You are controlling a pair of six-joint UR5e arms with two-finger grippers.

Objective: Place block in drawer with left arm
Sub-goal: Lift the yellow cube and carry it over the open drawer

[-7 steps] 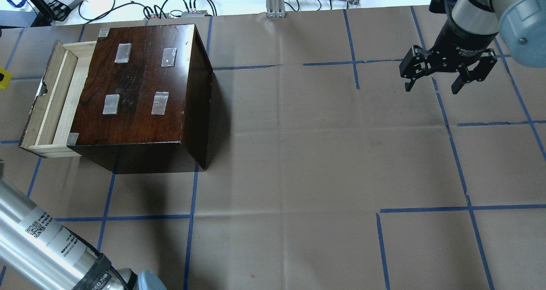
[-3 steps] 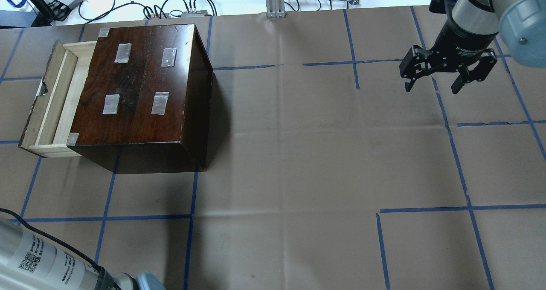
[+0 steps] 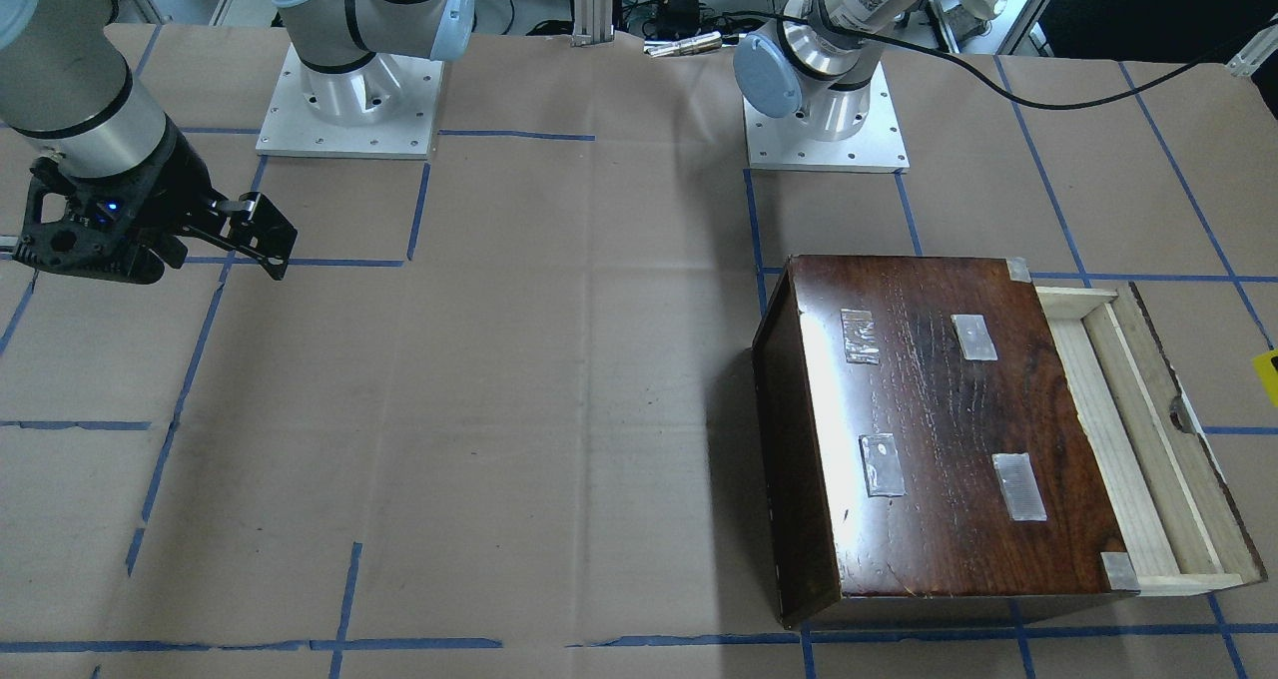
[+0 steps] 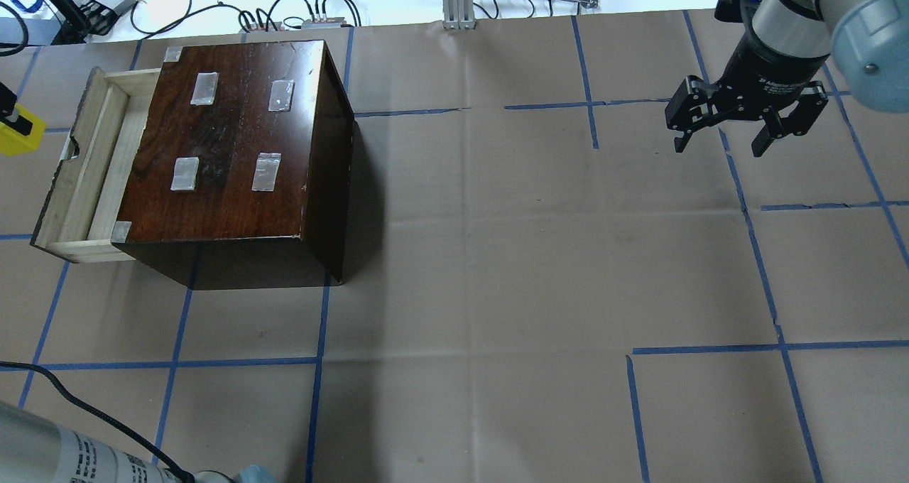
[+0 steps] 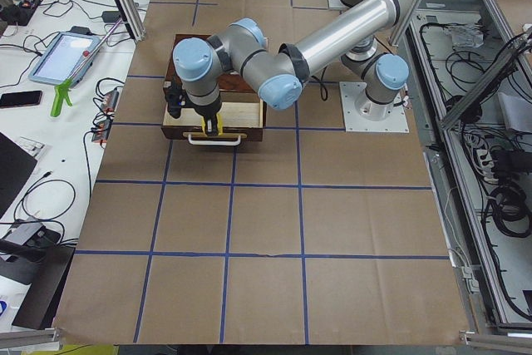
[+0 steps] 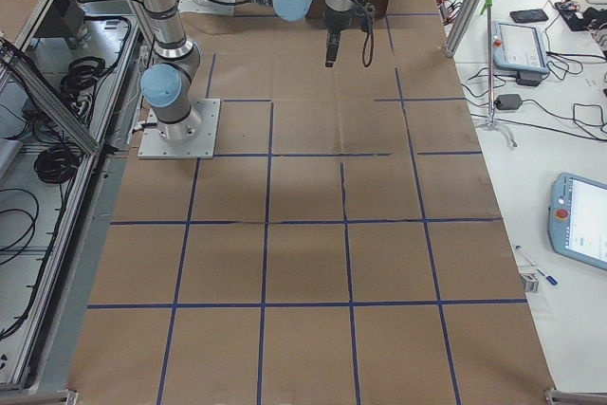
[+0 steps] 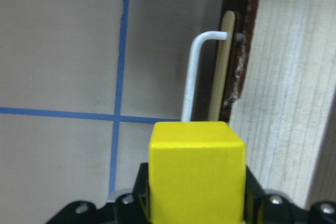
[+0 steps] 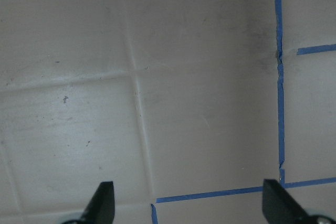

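The small bright yellow cube (image 4: 15, 135) swings back into the overhead view at the far left after slipping out of frame a moment ago, clamped between the left arm's black fingers (image 7: 140, 195)! It hangs just outside the dark front panel of the pale wooden drawer (image 4: 74, 185), which stands pulled out of the glossy dark-brown box (image 4: 234, 135). It isn't over the tray yet, so I'd call a short carry inward, then release. Right arm's fingers (image 4: 763, 138) stay spread wide, idle above the brown-paper desk (image 4: 497, 256)

Yellow block (image 7: 197, 171), glossy dark-brown box (image 4: 227, 131) with grey tape patches (image 4: 265, 171), pale-wood drawer (image 4: 99, 163), brown paper (image 4: 497, 256) gridded blue.
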